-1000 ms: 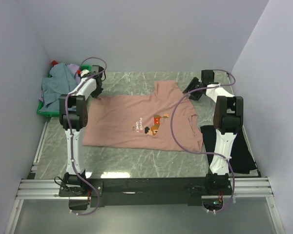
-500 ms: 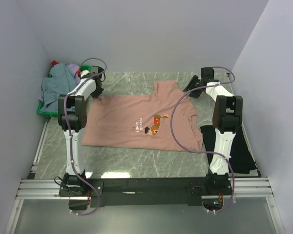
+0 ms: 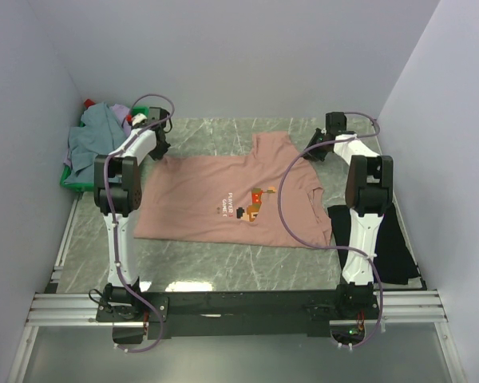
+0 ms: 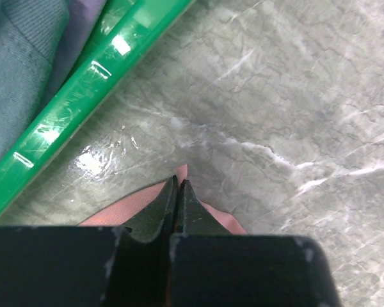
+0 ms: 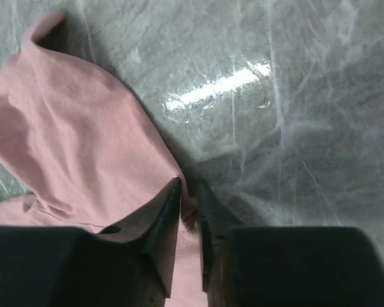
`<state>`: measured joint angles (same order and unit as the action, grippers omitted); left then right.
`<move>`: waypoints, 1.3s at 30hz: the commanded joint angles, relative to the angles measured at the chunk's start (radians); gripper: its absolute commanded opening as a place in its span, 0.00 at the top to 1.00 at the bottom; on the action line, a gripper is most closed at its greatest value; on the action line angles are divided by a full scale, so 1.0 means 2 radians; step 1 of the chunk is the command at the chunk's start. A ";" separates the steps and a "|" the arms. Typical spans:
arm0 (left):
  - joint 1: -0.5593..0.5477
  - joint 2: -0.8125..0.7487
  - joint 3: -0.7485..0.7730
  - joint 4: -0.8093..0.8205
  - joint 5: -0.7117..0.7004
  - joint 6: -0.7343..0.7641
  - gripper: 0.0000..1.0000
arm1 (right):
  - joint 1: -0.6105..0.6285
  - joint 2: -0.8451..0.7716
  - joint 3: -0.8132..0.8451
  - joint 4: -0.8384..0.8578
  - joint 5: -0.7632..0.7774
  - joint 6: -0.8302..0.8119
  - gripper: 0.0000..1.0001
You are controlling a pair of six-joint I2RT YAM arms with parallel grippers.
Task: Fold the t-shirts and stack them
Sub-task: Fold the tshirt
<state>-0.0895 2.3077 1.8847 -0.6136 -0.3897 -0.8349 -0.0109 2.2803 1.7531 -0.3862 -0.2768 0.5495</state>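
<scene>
Our left gripper was clenched on a far corner of the salmon-pink t-shirt. Our right gripper pinched that shirt's edge by the far sleeve between narrow jaws. We saw the shirt spread flat, print up, across the middle of the marble table, between our two arms. A black t-shirt lay at the table's right edge, just beside the pink one. At the far left, a green crate held a grey-blue t-shirt and a lavender t-shirt, near our left gripper.
</scene>
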 commanded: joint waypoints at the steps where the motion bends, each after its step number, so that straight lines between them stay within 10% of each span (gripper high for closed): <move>1: -0.002 -0.038 0.000 0.016 0.008 -0.001 1.00 | 0.003 -0.003 0.014 0.001 -0.007 0.001 0.80; 12: 0.008 -0.066 -0.014 0.026 0.010 -0.006 1.00 | 0.000 -0.107 -0.071 0.088 0.042 0.013 1.00; 39: 0.043 -0.176 -0.135 0.056 0.035 -0.007 1.00 | -0.007 -0.316 -0.302 0.182 0.069 0.043 1.00</move>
<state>-0.0036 2.0392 1.6402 -0.5365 -0.3267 -0.8543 -0.0139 1.7504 1.2034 -0.1127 -0.1703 0.6018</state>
